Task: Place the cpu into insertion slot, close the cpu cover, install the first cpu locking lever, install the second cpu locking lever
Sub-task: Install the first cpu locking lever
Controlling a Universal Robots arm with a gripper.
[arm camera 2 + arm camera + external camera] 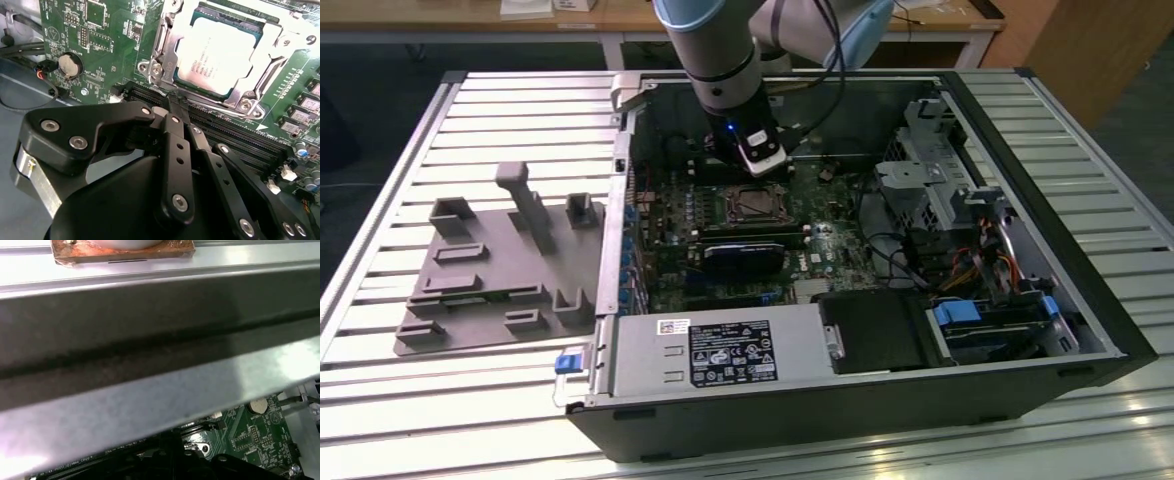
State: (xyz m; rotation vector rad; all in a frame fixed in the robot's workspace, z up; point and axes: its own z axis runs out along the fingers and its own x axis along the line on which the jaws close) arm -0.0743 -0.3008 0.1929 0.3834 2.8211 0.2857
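Claw: the claw (177,107) has its black fingers pressed together at the tips. It's right down at the socket's edge beside the memory slots (235,135). Whether anything thin is caught between the tips, I cannot tell.
Arm: in the exterior view it drops straight into the open computer case (854,400) and hangs over the socket.
Cpu: the cpu (215,52) is seated flat in its slot, dull silver top showing, close to the claw tips.
Cpu cover: the cpu cover (277,42) looks down, its silvery frame lying around the chip.
Levers: too thin to make out here, so latched or loose is anyone's call.
Handling, cpu: I'd judge it light, rigid and delicate underneath, best held by its edges only.
Handling, cover: thin stiff sheet metal, probably a bit springy, so press on the frame and never on the chip.
Motherboard: the green motherboard (100,40) carries a coin cell battery (69,65) a short way from the socket.
Surroundings: the case lies on the slatted tabletop (520,100) toward its edge at the exterior view's right. A grey fixture (494,270) sits toward the opposite edge.
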